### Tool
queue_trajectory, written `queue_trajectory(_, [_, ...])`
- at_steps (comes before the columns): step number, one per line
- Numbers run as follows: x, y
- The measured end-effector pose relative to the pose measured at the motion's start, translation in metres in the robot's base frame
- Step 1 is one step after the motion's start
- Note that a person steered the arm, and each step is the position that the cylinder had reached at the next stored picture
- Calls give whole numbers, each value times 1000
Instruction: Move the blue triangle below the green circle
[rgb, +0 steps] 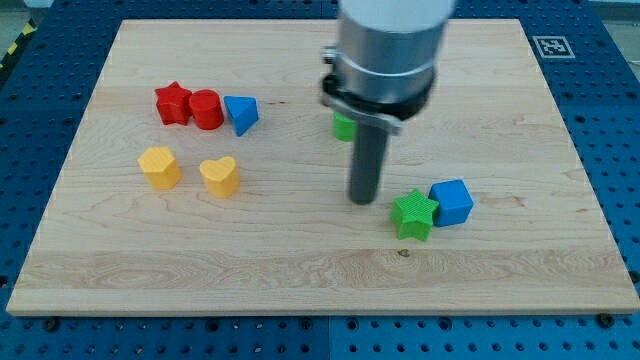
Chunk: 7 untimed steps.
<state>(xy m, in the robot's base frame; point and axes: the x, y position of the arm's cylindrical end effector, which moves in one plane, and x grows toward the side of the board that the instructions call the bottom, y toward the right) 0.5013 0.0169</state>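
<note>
The blue triangle lies at the view's upper left, touching a red cylinder on its left. The green circle is near the board's middle, partly hidden behind the arm; more than half of it shows. My tip rests on the board below the green circle and well to the right of the blue triangle, left of the green star.
A red star sits left of the red cylinder. A yellow block and a yellow heart lie below them. A blue cube touches the green star at the view's right. The wooden board ends on all sides in view.
</note>
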Motion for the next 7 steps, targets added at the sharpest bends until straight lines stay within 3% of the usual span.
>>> queue_trajectory(2, [-64,-136])
queue_trajectory(5, [-124,-139])
queue_trajectory(7, [-135,-111])
